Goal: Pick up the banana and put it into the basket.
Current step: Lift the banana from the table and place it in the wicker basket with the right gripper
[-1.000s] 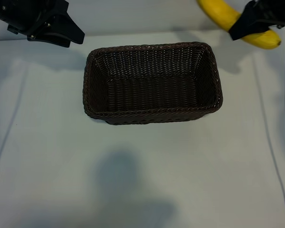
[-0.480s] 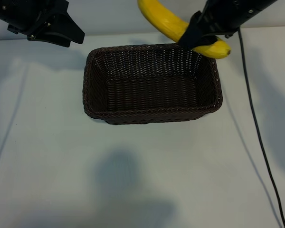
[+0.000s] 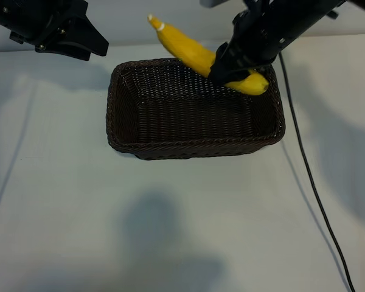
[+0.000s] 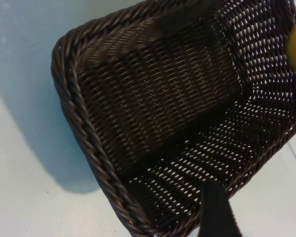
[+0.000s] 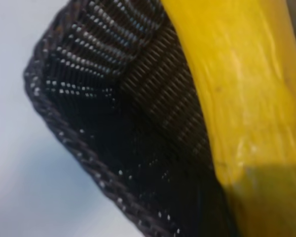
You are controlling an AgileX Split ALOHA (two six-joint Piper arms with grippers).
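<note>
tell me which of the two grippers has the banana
The right gripper, over the basket's far right corner, is clamped across the banana. The left gripper holds nothing, parked off the basket's far left corner.

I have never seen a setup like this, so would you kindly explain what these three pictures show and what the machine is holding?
These are two robot arms at a white table. One picture looks down from outside; the other two come from cameras on each arm's wrist. On the table stands a dark woven basket, with nothing lying in it. The right gripper holds a yellow banana over the basket's far right part, not yet released. The left gripper waits idle beyond the basket's far left corner, holding nothing.
</note>
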